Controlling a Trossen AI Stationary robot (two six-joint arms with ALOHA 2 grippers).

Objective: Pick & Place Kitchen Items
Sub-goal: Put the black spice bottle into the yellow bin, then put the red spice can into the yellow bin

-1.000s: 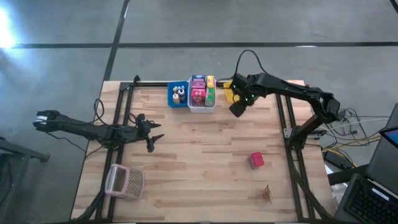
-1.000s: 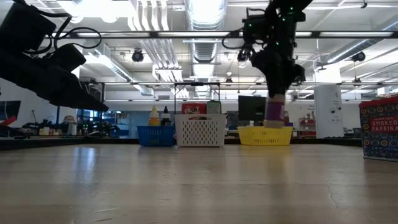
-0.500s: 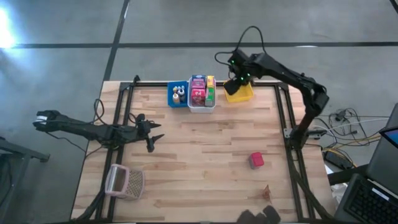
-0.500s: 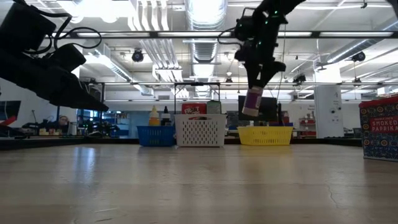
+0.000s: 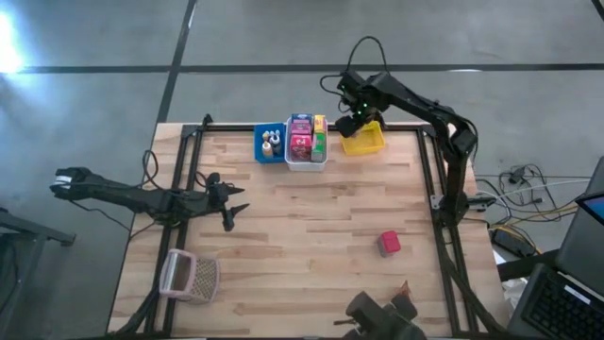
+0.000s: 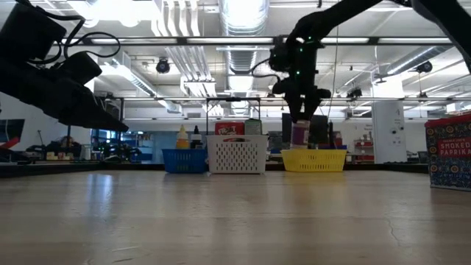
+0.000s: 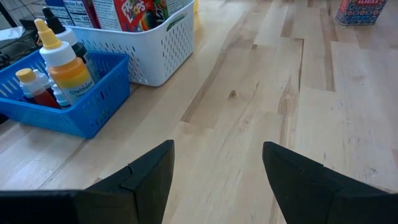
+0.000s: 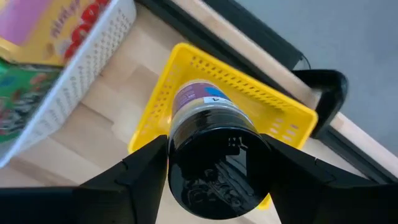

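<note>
My right gripper hangs over the yellow bin at the table's far edge, shut on a small jar with a black lid and a purple label. In the low view the jar hangs just above the bin. A red box stands on the wood at the near right. My left gripper waits open at the table's left, low over the boards, with nothing between its fingers. My right gripper pinches the jar between its two fingers at the black lid, one finger on each side of it. The fingers come from above and point steeply down. The jar hangs upright below them, label end down, clear of the yellow bin.
A blue bin with little bottles and a white bin with boxes stand left of the yellow one. A pinkish mesh basket lies at the near left. A dark shape shows at the near edge. The middle boards are bare.
My right gripper has carried the jar toward the table's far edge and a little left, from beside the yellow bin's near side to over the bin. The jar has stayed upright in the hold. A dark shape has come in at the near edge.
</note>
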